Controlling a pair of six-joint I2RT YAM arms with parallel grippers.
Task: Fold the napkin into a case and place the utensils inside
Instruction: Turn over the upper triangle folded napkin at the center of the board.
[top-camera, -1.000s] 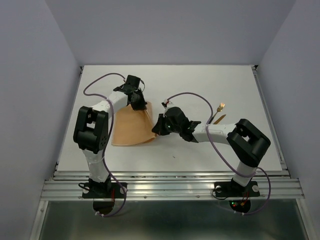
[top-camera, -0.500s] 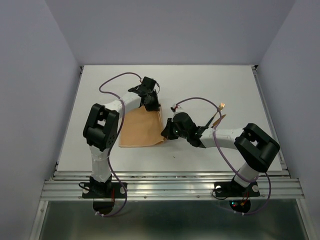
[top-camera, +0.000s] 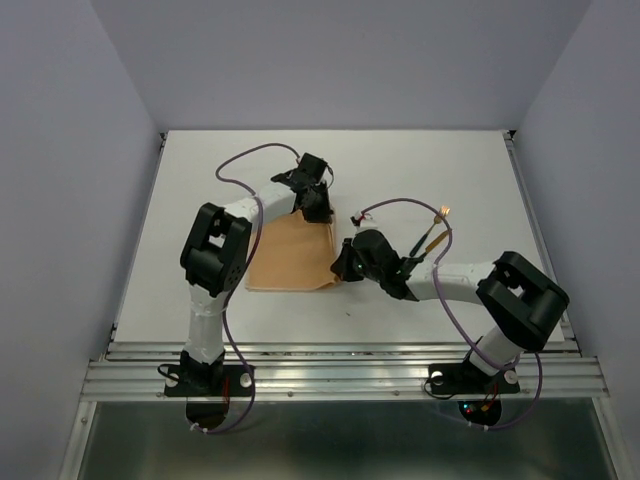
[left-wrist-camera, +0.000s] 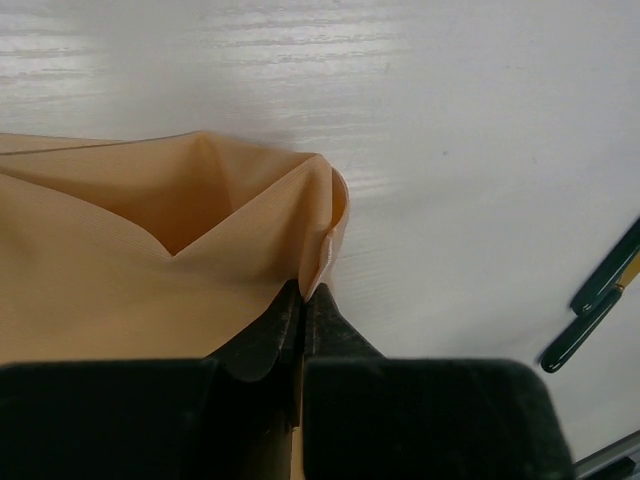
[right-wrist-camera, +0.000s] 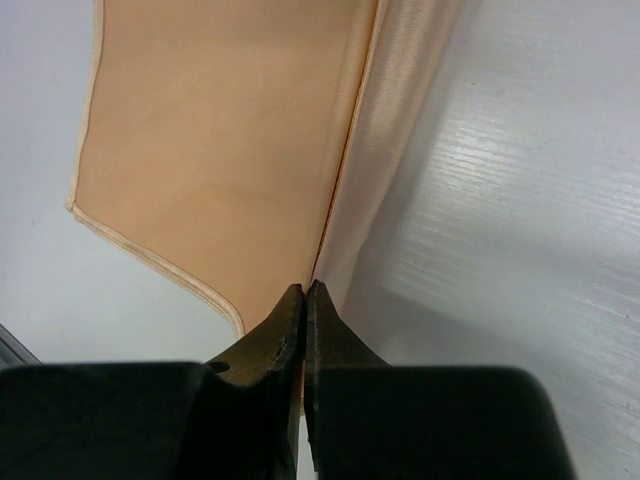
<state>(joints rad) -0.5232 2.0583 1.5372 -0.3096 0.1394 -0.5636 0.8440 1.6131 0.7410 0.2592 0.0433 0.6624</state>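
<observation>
- The peach-orange napkin (top-camera: 290, 258) is lying left of centre on the white table (top-camera: 200, 170). It is doubled over, with a paler layer showing along its right edge in the right wrist view.
- The left gripper (top-camera: 318, 205) is pinching the napkin's far right corner. Its fingers (left-wrist-camera: 285, 320) are closed on the hemmed cloth, which is bunching into a small peak just ahead of them.
- The right gripper (top-camera: 347, 268) is pinching the near right corner, its jaws pressed together on the fold line.
- The utensils (top-camera: 428, 240) are lying to the right of the cloth, apart from it, beside the right forearm. The gold fork head is pointing toward the far side.
- The step in hand is probably laying the right edge down as one fold of the case.
- Doing it well seems to call for moving both grippers at the same height and pace, so the edge between them is running taut and straight.
- The bunched far corner probably needs drawing flat before either grip lets go.
- The lower layer should not be dragged along, and the right forearm should be steering clear of the utensils.
</observation>
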